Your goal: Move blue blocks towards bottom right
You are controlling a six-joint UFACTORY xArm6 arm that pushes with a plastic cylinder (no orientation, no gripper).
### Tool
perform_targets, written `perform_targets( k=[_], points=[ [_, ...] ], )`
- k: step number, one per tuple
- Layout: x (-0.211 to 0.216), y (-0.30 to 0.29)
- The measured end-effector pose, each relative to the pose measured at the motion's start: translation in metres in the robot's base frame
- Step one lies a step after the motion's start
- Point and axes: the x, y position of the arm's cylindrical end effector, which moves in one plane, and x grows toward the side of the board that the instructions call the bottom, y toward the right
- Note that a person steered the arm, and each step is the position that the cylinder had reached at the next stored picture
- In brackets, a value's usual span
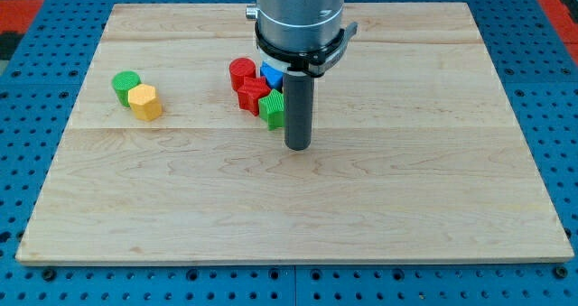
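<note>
A blue block (pixel 271 75) lies near the board's upper middle, mostly hidden behind the arm, so its shape is unclear. It sits in a tight cluster with a red cylinder (pixel 241 72), a red star-like block (pixel 253 95) and a green block (pixel 274 108). My tip (pixel 298 147) rests on the board just below and right of this cluster, close beside the green block. The rod covers the cluster's right side.
A green cylinder (pixel 126 86) and a yellow hexagonal block (pixel 144 101) touch each other at the view's left. The wooden board (pixel 298 216) lies on a blue pegboard surface.
</note>
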Motion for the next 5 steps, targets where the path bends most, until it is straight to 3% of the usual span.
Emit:
perform_targets(
  k=[1, 3, 4, 5],
  points=[
    [-0.014, 0.038],
    [-0.14, 0.06],
    [-0.173, 0.005],
    [-0.16, -0.05]
  ],
)
